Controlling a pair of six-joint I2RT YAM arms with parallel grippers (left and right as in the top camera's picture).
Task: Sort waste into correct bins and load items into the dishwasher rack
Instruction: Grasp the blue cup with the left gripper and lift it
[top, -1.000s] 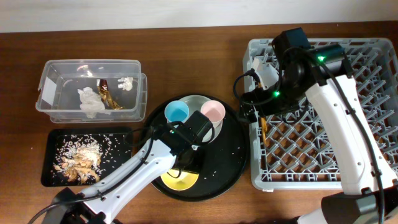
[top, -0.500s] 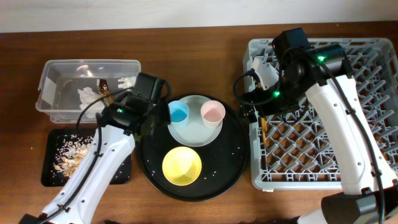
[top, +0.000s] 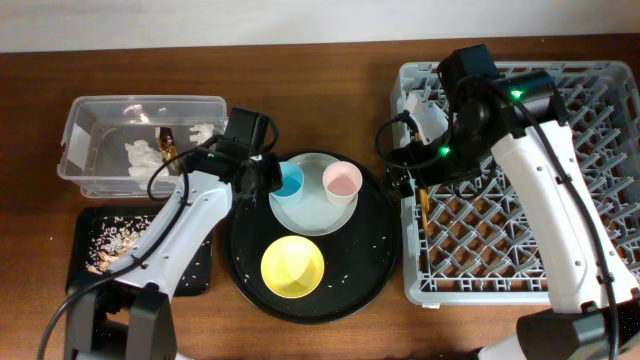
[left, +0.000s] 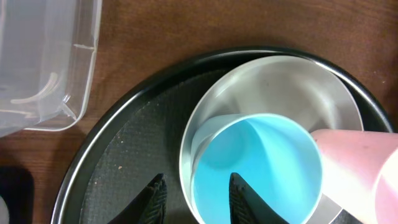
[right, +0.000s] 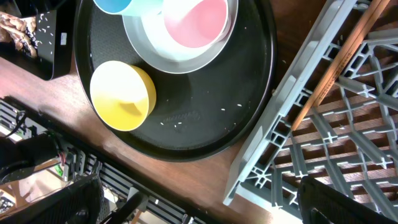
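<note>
Overhead: light-blue cup (top: 288, 181) stood on grey plate's (top: 312, 215) left side, w/ left gripper (top: 266, 178) just left of it. Left wrist: fingers (left: 155, 198) were apart, straddling cup wall. Right wrist: right gripper (right: 208, 208) looked apart & empty, over dishwasher rack (right: 348, 124), well right of plate.

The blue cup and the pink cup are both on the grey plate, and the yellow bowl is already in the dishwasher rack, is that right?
Not quite. The yellow bowl is not in the dishwasher rack; it sits on the round black tray, as the overhead view shows. The blue cup and the pink cup are both on the grey plate.
</note>
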